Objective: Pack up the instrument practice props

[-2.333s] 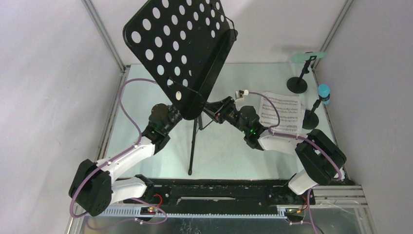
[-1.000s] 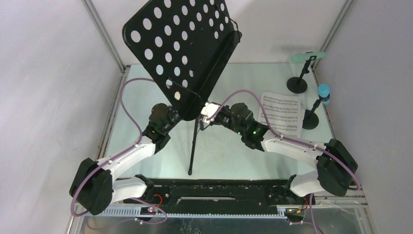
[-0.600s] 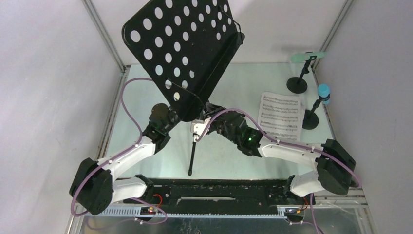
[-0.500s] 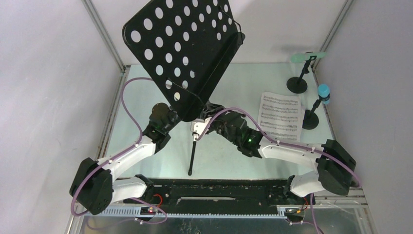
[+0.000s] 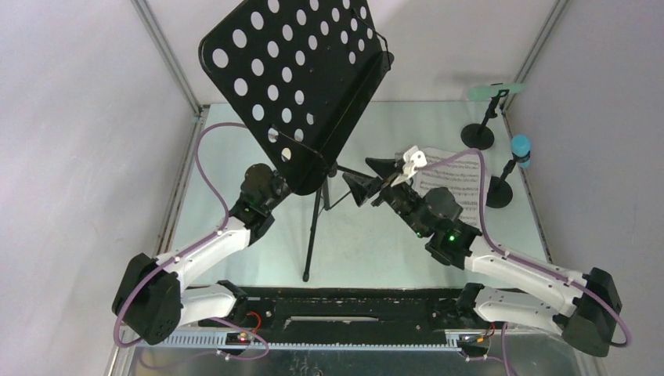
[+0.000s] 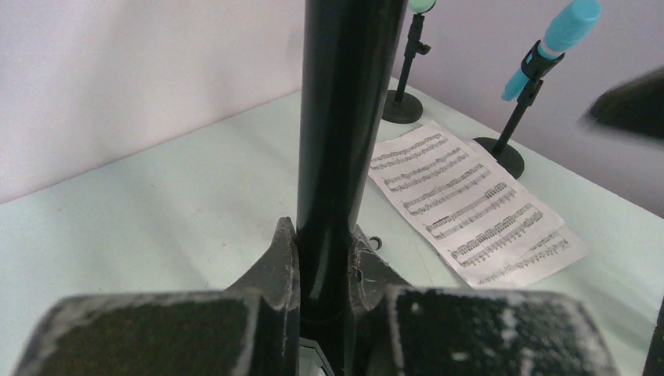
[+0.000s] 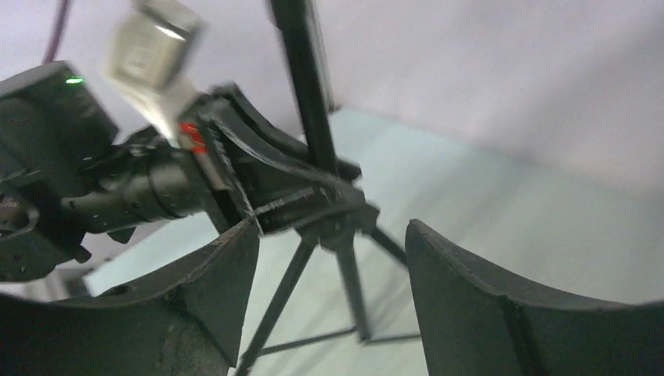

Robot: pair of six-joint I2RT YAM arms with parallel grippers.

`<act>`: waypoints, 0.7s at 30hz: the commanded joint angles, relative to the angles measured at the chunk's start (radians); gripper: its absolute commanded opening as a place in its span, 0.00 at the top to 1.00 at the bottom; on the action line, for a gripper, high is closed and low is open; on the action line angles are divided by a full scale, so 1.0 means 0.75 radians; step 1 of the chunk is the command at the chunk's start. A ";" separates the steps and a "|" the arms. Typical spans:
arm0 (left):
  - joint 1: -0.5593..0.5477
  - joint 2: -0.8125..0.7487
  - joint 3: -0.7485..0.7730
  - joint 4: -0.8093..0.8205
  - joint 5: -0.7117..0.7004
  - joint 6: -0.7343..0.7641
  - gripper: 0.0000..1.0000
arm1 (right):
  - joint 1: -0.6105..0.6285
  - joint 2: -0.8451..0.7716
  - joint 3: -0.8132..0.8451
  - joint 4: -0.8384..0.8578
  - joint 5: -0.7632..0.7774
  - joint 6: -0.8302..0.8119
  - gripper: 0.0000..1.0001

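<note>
The black music rack, with its perforated desk (image 5: 290,78), stands on tripod legs (image 5: 312,235) at the middle of the table. My left gripper (image 6: 325,266) is shut on its pole (image 6: 337,141), low under the desk. My right gripper (image 5: 368,178) hangs open just right of the pole, holding nothing; in the right wrist view (image 7: 333,243) the tripod hub (image 7: 338,213) shows beyond its fingers. White sheet-music pages (image 5: 454,186) lie flat to the right. The mint-green microphone (image 5: 493,92) and blue microphone (image 5: 521,150) sit in black round-based holders (image 5: 478,138) (image 5: 499,193).
Grey walls and metal frame posts (image 5: 168,59) close in the pale green table (image 5: 235,168) on three sides. The right arm's forearm (image 5: 517,270) lies across the near right. A purple cable (image 5: 205,149) loops off the left wrist.
My right gripper has drawn back rightward from the rack's pole and its jaws have opened wide. The left gripper still clamps the pole; the desk has barely shifted.
</note>
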 commanded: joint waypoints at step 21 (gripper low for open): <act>-0.036 0.063 0.012 -0.270 0.107 -0.093 1.00 | -0.263 0.366 -0.046 0.008 -0.208 2.118 0.28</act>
